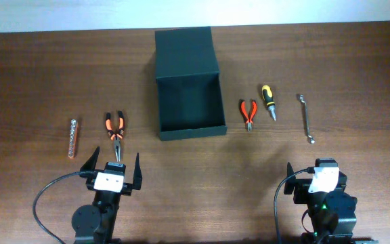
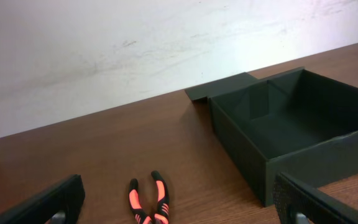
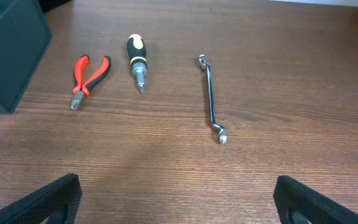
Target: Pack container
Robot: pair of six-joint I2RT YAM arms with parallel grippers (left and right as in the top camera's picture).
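Tabletop (image 1: 32,74): dark wood, carries everything.
Container (image 1: 191,131): dark box, centre rear, flap lid (image 1: 183,51) folded back flat, interior empty.
Left pincer (image 1: 114,163): released, jaws spread, nothing held; just short of the long-nose pliers' tip.
Right pincer (image 1: 317,173): released, jaws spread, nothing held; well apart from its tools.
Long-nose pliers (image 1: 115,129): orange grips, left of container.
Wrench (image 1: 307,118): thin, flat, far right.
Copper-coloured bar (image 1: 74,137): far left.
Screwdriver (image 1: 269,100): yellow-black, right of container.
Small pliers (image 1: 248,113): red, just beside container.
Likely hazards: flat tools may slip from a shallow pinch; hinged grips may swing open when lifted; a low carry could nudge the container wall.
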